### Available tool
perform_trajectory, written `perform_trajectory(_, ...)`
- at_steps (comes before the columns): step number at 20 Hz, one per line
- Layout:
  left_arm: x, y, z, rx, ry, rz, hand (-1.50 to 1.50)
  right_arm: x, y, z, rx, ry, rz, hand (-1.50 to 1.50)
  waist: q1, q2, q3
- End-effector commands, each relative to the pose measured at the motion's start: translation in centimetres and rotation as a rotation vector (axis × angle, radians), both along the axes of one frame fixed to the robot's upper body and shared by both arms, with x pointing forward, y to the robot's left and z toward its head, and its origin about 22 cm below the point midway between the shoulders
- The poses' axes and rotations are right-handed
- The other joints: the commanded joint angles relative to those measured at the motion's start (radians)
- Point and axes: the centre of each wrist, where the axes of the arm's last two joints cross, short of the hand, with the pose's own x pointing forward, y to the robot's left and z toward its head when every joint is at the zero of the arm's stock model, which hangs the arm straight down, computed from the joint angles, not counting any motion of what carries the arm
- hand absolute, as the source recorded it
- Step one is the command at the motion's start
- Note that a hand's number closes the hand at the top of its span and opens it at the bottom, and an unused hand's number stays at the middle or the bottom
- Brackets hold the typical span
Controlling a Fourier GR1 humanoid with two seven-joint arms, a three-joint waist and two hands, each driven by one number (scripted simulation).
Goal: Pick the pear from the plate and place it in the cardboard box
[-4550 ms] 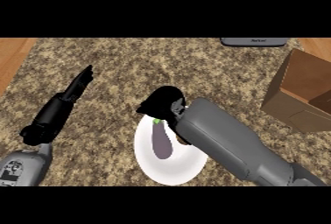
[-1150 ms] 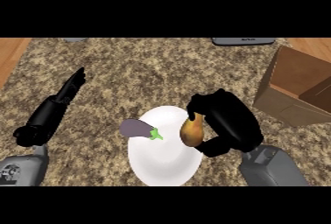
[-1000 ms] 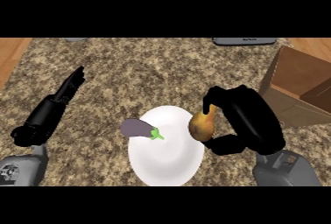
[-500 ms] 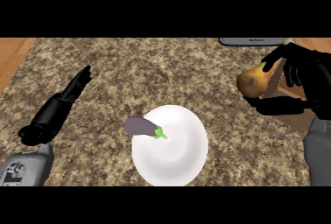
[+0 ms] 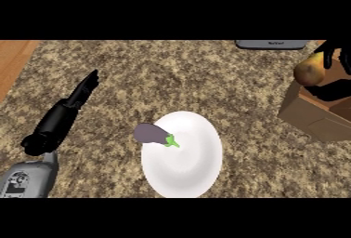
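Holding the pear (image 5: 310,70) at the far right of my head view, my right hand (image 5: 336,69) has its dark fingers curled round the fruit's right side and over its top. One pear is all I count. It sits roughly upright in the grip, long axis running up the frame with a slight lean to the right, narrow end up and rounded yellow-brown bulk below. It is off the counter, right at the upper left corner of the single cardboard box (image 5: 316,114), whose brown wall shows just beneath it; whether it is over the opening I cannot tell.

One white plate (image 5: 184,168) lies on the speckled counter (image 5: 178,74) well to the left of the box. One purple eggplant (image 5: 152,133) rests on its upper left rim, long axis nearly level, green stem end pointing right toward the plate's middle.

My left hand (image 5: 83,90) shows at the left side, fingers straight and together, pointing up the frame, holding nothing and well apart from the plate. A grey flat object (image 5: 270,44) lies at the top edge.
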Motion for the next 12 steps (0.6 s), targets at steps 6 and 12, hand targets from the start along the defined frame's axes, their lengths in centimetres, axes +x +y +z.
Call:
perform_trajectory(6,0.6,0.3,0.2,0.011,0.004,-0.015,0.00,2.3,-7.8,-2.1,-0.070,0.329,0.023,1.50,0.013,0.006,0.001)
perform_trajectory(12,0.2,-0.4,-1.5,-0.008,0.007,-0.008,0.00,2.7,-9.8,-3.7,-0.082,0.519,0.106,-1.50,0.011,0.003,0.001)
